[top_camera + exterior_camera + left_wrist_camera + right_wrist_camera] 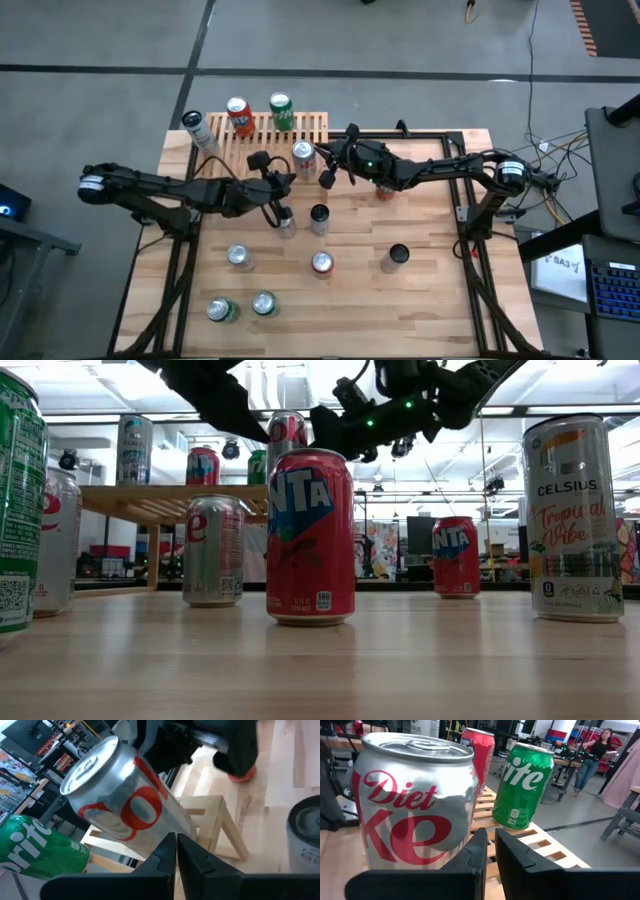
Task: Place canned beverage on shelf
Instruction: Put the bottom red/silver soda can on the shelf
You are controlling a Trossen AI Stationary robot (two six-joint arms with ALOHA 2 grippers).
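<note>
The light-wood slatted shelf (262, 138) stands at the table's far left. A white can (196, 129), a red Fanta can (238, 115) and a green Sprite can (281, 109) are on it. A silver Diet Coke can (303, 155) stands upright at the shelf's near right corner; it also shows in the right wrist view (415, 800) and the left wrist view (120, 795). My left gripper (176, 845) is shut just left and near of this can. My right gripper (490, 845) is shut just right of it. My left gripper's shut fingertips (170, 842) point at the Diet Coke can from the near left; I cannot tell whether they touch it. My right gripper's shut fingertips (479, 842) stand beside the can; I cannot tell whether they touch.
Several loose cans stand on the table nearer than the shelf: a silver one (287, 223), a dark one (319, 217), a red Fanta (321, 263), a Celsius can (397, 257), a green one (221, 310). Another red can (385, 190) stands under the right arm.
</note>
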